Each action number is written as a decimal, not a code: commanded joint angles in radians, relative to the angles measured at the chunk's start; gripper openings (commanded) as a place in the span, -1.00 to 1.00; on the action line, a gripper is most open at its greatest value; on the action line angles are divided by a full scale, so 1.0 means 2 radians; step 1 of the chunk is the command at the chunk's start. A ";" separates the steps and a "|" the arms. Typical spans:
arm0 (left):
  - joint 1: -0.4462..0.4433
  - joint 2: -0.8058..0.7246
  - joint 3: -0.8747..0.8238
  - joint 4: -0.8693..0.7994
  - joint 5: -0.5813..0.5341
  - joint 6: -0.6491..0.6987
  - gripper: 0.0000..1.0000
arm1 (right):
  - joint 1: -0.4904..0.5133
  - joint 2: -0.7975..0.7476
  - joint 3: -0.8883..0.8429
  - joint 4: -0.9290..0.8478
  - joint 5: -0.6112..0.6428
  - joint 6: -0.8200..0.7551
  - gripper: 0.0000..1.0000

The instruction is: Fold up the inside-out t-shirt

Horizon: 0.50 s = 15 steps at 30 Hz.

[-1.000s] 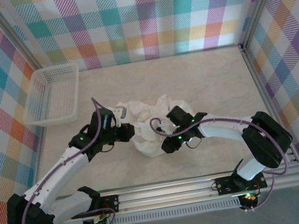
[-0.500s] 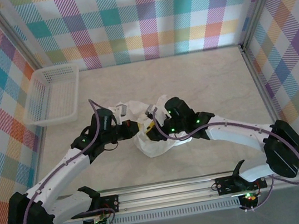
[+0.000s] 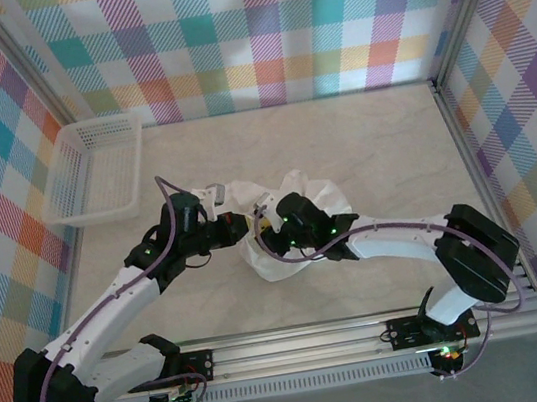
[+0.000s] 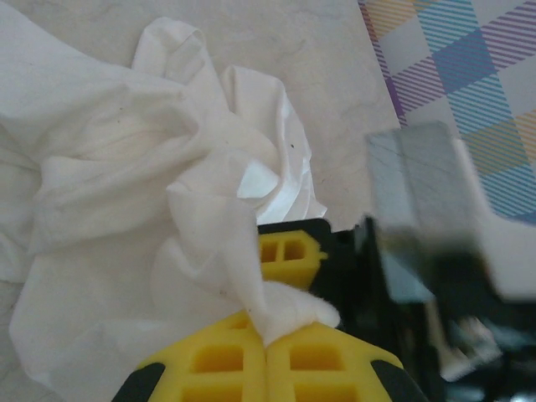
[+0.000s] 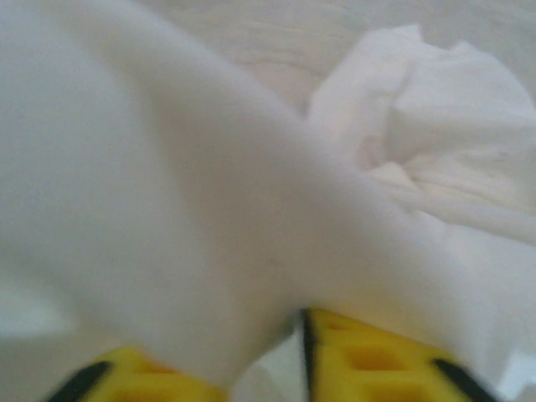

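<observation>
Inside-out t-shirt bunched mid-table | tabletop pale marbled | walls pastel plaid

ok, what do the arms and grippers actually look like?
Left arm and right arm: white links, black joints, green lights, a purple cable looped along each. Left gripper and right gripper: yellow fingers with rectangular pockets, black corners.

My table is a pale marbled top under soft, even light, with a ribbed metal rail running along the lower edge of the frame. Pastel plaid walls close me in at the top, left and right. Grey metal posts slant up in the upper corners.
</observation>
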 commanded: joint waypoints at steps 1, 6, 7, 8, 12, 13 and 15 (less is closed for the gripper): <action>0.008 -0.025 0.017 -0.012 -0.019 0.004 -1.00 | 0.002 0.002 0.014 0.012 0.048 0.011 -0.92; 0.076 -0.031 -0.001 -0.009 -0.016 0.009 -1.00 | -0.009 -0.085 -0.019 -0.010 -0.124 -0.022 -1.00; 0.086 -0.024 -0.006 0.015 0.006 0.010 -1.00 | -0.017 -0.103 -0.028 -0.004 -0.177 -0.018 -1.00; 0.091 -0.009 -0.004 0.042 0.032 0.018 -1.00 | -0.032 -0.120 -0.037 0.005 -0.244 -0.004 -1.00; 0.092 0.046 0.015 0.098 0.087 0.029 -1.00 | -0.095 -0.139 -0.051 0.073 -0.426 0.101 -1.00; 0.092 0.050 0.013 0.103 0.084 0.028 -0.92 | -0.104 -0.137 -0.051 0.083 -0.440 0.115 -1.00; 0.092 0.046 0.014 0.105 0.081 0.034 -0.63 | -0.116 -0.131 -0.049 0.085 -0.442 0.124 -1.00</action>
